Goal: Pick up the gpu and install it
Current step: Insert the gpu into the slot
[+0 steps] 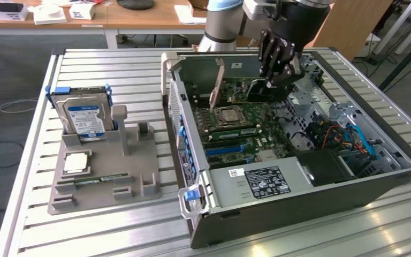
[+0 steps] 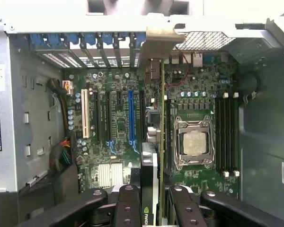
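The gpu [image 1: 252, 92] stands on edge inside the open computer case [image 1: 312, 187], above the motherboard next to the CPU socket [image 1: 228, 115]. My gripper [image 1: 273, 80] reaches down from above and is shut on its top edge. In the wrist view the gpu [image 2: 151, 161] runs edge-on between my two black fingers [image 2: 128, 203], with its silver bracket [image 2: 157, 40] at the case's rear wall. It lines up between the blue slot [image 2: 131, 118] and the CPU socket [image 2: 194, 142]. I cannot tell whether it is seated in a slot.
At the exterior view's left, a grey parts holder [image 1: 137, 155] carries a hard drive [image 1: 84, 115], a CPU [image 1: 77, 160] and a RAM stick [image 1: 98, 179]. The power supply [image 1: 256, 181] and cables [image 1: 341, 136] fill the case's near end. Desks stand behind the slatted table [image 1: 105, 230].
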`<state>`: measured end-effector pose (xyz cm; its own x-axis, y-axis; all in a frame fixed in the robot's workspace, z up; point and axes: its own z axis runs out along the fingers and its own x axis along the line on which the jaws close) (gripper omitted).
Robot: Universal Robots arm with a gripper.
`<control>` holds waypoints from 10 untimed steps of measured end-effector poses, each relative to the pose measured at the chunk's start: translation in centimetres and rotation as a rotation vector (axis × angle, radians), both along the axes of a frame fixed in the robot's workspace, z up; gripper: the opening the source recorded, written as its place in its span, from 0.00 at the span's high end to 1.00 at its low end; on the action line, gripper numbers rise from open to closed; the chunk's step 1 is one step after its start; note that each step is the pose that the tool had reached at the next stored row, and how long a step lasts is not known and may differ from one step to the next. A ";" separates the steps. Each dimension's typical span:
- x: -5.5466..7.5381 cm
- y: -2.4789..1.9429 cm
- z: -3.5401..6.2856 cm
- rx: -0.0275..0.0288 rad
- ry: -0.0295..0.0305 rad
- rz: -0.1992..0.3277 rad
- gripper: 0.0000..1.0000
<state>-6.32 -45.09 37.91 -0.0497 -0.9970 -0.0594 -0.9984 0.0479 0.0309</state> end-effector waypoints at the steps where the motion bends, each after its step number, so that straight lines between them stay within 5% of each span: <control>1: 0.0 0.00 -0.09 -0.0001 0.0000 0.007 0.73; 10: 0.0 0.01 -0.86 -0.0004 0.0001 0.061 0.73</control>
